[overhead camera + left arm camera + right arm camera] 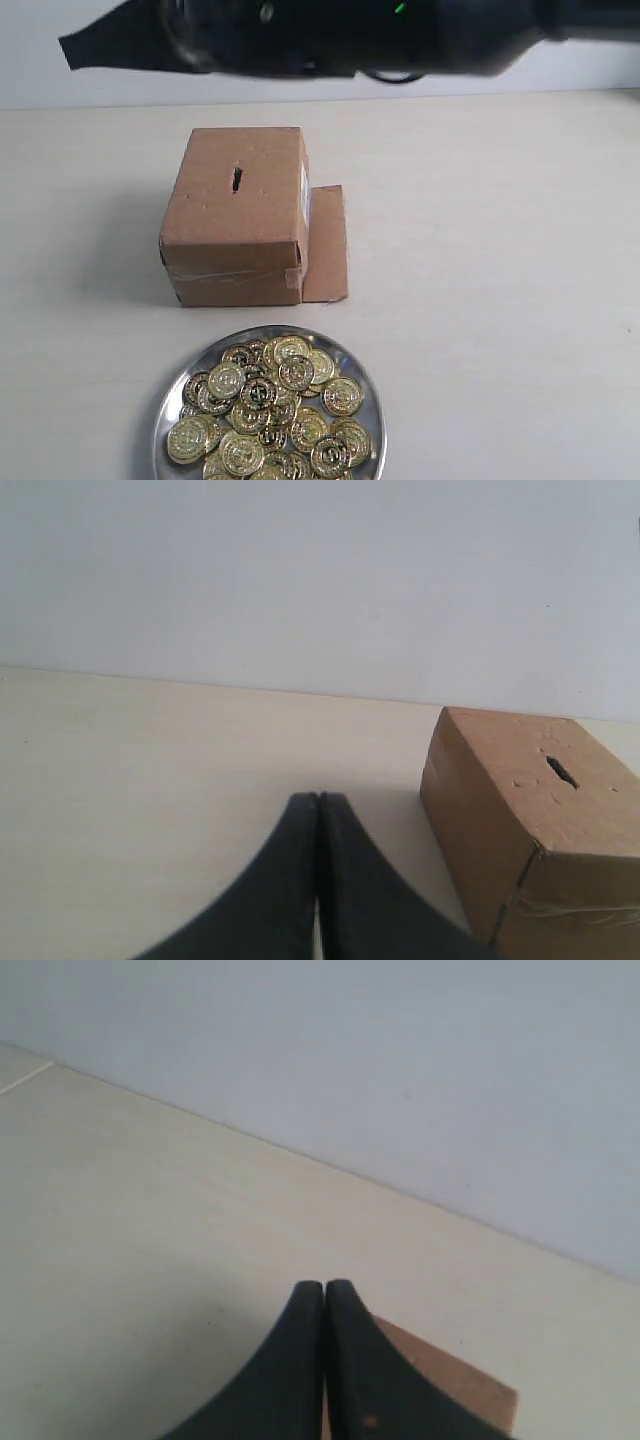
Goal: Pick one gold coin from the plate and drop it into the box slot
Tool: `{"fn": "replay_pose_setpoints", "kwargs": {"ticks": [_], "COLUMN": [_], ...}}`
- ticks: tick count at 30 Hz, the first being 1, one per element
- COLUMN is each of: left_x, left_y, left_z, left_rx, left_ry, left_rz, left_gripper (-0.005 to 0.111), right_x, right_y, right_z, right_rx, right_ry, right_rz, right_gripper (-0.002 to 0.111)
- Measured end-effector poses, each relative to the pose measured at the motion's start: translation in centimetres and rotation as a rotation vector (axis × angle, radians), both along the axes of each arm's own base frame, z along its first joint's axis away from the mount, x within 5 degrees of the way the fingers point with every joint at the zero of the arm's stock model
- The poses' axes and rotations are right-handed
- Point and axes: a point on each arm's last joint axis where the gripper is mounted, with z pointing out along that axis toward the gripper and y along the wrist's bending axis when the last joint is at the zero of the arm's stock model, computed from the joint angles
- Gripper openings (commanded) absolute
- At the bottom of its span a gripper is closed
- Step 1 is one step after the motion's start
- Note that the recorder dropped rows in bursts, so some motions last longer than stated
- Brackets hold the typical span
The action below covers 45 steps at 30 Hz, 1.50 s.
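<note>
The brown cardboard box (240,215) stands on the pale table, with the dark slot (237,180) in its top face. In front of it, at the lower edge of the exterior view, sits the round silver plate (362,375), heaped with several gold coins (270,410). In the left wrist view my left gripper (317,798) is shut and empty over bare table, beside the box (540,830), whose slot (562,770) shows. My right gripper (324,1285) is shut and empty, with a piece of brown cardboard (455,1375) lying behind its fingers. Neither wrist view shows the plate.
A loose cardboard flap (327,243) lies flat against the box's right side, next to a white label (305,200). A blurred black arm part (330,35) crosses the top of the exterior view, above the box. A pale wall rises behind the table.
</note>
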Motion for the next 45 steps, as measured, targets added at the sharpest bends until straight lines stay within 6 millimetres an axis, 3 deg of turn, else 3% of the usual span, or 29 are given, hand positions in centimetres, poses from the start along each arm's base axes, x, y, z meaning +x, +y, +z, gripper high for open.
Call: {"fn": "replay_pose_setpoints", "kwargs": {"ticks": [6,10,16,22,32,45], "left_x": [0.0,0.0,0.0,0.0,0.0,0.0], "left_y": [0.0,0.0,0.0,0.0,0.0,0.0], "left_z": [0.0,0.0,0.0,0.0,0.0,0.0], "left_rx": [0.000,0.000,0.000,0.000,0.000,0.000], "left_ry": [0.000,0.000,0.000,0.000,0.000,0.000], "left_rz": [0.000,0.000,0.000,0.000,0.000,0.000], "left_gripper": [0.000,0.000,0.000,0.000,0.000,0.000], "right_x": [-3.5,-7.5,-12.3,-13.0,-16.0,-17.2], "right_y": [-2.0,-3.9,-7.6,-8.0,-11.2,-20.2], "right_z": [5.7,9.3,12.0,12.5,16.0,20.0], "right_rx": [-0.165,-0.189,-0.149,-0.117,-0.008,0.119], "right_ry": [-0.058,-0.034,0.157,0.169,0.082,-0.076], "right_rz": [0.261,0.483,0.570,0.586,0.604,0.320], "right_gripper": [0.000,0.000,0.000,0.000,0.000,0.000]}}
